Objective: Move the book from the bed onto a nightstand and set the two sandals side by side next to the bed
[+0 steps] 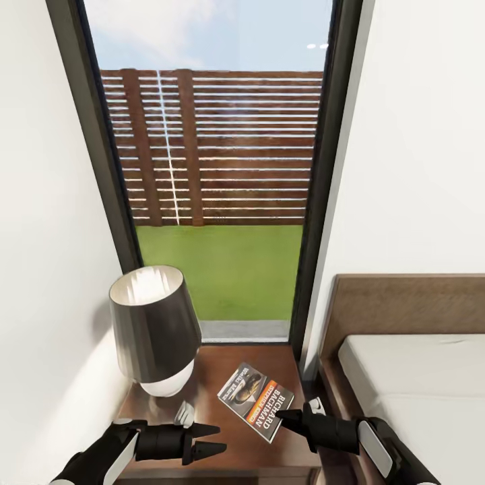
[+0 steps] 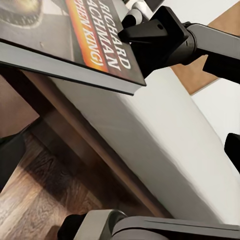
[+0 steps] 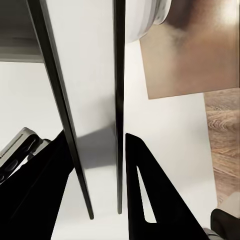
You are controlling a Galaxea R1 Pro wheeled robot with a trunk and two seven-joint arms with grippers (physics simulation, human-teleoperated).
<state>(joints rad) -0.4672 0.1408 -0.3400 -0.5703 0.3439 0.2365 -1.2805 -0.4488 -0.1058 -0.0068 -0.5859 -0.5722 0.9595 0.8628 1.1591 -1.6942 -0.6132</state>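
White walls close in on a tall dark-framed window [image 1: 222,168] that looks onto a slatted fence and grass, and below it sits the nightstand [image 1: 209,444], wedged between the wall and the bed [image 1: 417,377]. Starting at the right gripper [image 1: 291,416]: its dark fingers are pinched on the book [image 1: 256,401] at the corner nearest the bed, and the right wrist view looks straight along the book's thin edge with a finger on either side, so the grip is clearly closed on it. The book hangs well above the nightstand's top, toward its bed-side edge, cover up; from the left wrist view its underside seems lifted clear of the wood, so I judge it is about to be laid down, not yet released. Holding it by one corner keeps the arm clear of the headboard. Across the top, the left gripper [image 1: 217,439] hovers near the front edge with its fingers wide open, holding nothing, probably waiting out of the way. Behind it a lamp [image 1: 156,330] with a dark shade fills the wall-side back corner, which leaves the bed side as the free spot for the book.
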